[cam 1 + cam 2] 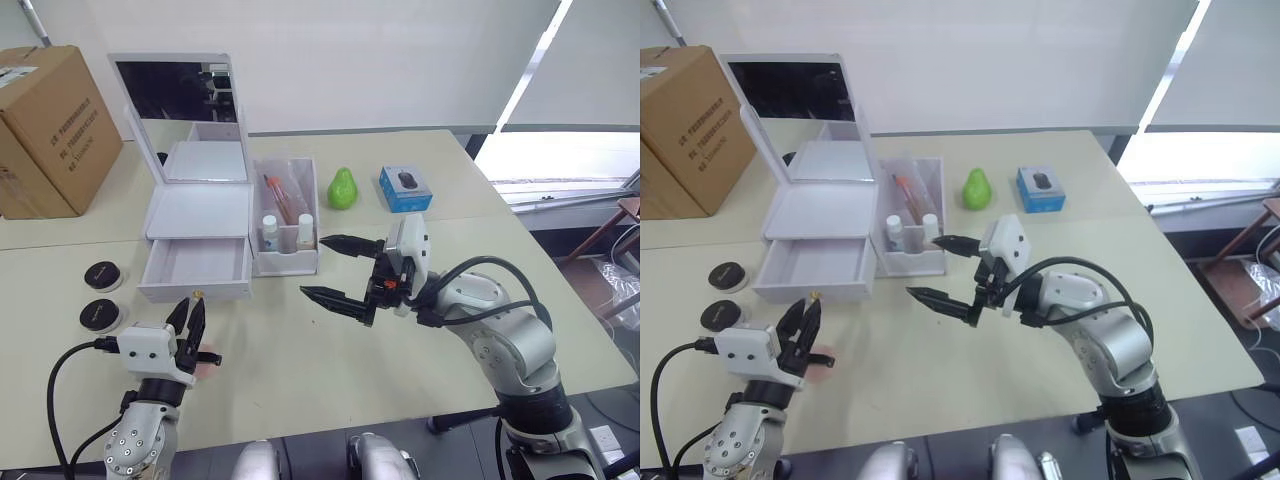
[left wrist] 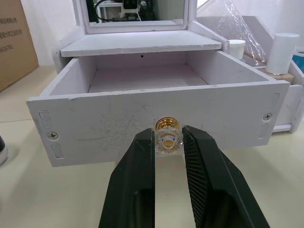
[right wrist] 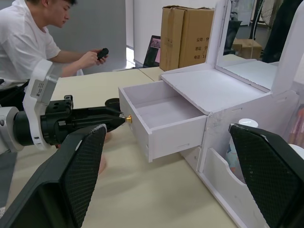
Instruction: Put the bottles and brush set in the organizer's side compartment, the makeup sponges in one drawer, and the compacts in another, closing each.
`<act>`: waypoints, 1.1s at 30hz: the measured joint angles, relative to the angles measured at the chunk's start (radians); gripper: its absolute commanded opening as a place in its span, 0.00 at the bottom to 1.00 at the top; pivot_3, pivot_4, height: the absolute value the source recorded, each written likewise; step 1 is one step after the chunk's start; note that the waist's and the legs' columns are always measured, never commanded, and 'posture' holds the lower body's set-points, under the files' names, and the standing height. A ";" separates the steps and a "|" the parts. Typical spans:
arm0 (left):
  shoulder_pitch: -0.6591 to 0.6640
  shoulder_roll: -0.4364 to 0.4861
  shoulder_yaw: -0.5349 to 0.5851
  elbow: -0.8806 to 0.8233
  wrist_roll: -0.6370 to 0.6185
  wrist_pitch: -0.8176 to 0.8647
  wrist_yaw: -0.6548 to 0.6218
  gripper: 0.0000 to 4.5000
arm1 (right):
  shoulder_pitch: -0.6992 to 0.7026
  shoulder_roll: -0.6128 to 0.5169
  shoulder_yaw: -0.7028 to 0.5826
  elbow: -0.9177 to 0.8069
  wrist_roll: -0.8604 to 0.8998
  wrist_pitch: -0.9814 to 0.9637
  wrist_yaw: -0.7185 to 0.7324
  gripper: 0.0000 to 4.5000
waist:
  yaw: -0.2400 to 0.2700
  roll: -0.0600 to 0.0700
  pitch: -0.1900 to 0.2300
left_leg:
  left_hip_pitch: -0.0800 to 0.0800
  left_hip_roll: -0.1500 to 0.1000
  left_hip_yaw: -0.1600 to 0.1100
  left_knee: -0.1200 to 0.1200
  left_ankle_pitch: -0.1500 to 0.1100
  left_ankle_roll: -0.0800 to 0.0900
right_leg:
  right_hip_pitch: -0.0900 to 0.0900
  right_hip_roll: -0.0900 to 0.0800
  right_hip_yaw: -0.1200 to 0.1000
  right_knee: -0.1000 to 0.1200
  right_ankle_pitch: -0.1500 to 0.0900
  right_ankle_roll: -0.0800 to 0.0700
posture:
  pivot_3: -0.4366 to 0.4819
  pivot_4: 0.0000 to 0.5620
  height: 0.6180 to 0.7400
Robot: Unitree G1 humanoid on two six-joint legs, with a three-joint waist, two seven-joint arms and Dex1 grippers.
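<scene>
The white organizer (image 1: pixel 200 205) stands with its mirror lid upright and its upper drawer (image 1: pixel 196 266) pulled out and empty. My left gripper (image 1: pixel 192 316) is shut on that drawer's gold knob (image 2: pixel 168 133). A pink makeup sponge (image 1: pixel 208 362) peeks out from under the left gripper. Two black compacts (image 1: pixel 103 274) (image 1: pixel 100 315) lie left of the drawer. In the side compartment (image 1: pixel 286 258) stand two bottles (image 1: pixel 271 232) (image 1: pixel 305 230), with the brush set (image 1: pixel 285 196) behind them. My right gripper (image 1: pixel 313 267) hangs open just in front of the compartment, holding nothing.
A brown cardboard box (image 1: pixel 45 130) sits at the far left. A green pear (image 1: pixel 343 188) and a blue box with a mouse picture (image 1: pixel 405 188) lie behind the right arm. A person (image 3: pixel 28 42) sits beyond the table's left side.
</scene>
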 measured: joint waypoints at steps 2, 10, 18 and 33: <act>0.003 0.014 0.011 -0.001 -0.009 0.004 -0.008 0.12 | 0.000 -0.003 0.000 0.001 0.000 0.000 0.002 1.00 | -0.001 0.000 0.000 | 0.000 0.000 0.000 0.000 0.000 0.000 | 0.000 0.000 0.000 0.000 0.000 0.000 | 0.48 0.27 0.92; 0.020 0.021 0.032 -0.001 -0.035 -0.003 -0.027 0.12 | 0.000 -0.008 0.000 0.004 0.000 0.000 0.011 1.00 | -0.005 0.000 0.000 | 0.000 0.000 0.000 0.000 0.000 0.000 | 0.000 0.000 0.000 0.000 0.000 0.000 | 0.48 0.27 0.92; 0.049 0.021 0.061 0.042 -0.073 -0.071 -0.075 0.35 | 0.000 -0.008 0.000 0.004 0.000 0.000 0.011 1.00 | -0.005 0.000 0.000 | 0.000 0.000 0.000 -0.001 0.000 0.000 | -0.001 0.000 0.000 0.000 0.000 0.000 | 0.48 0.27 0.92; 0.166 0.280 0.265 0.123 -0.293 -0.021 -0.342 1.00 | 0.108 -0.143 -0.101 0.015 0.000 -0.009 0.049 1.00 | -0.003 -0.003 0.002 | -0.002 0.001 0.000 -0.001 -0.004 -0.007 | -0.004 -0.001 -0.002 0.000 -0.001 -0.002 | 0.48 0.27 0.92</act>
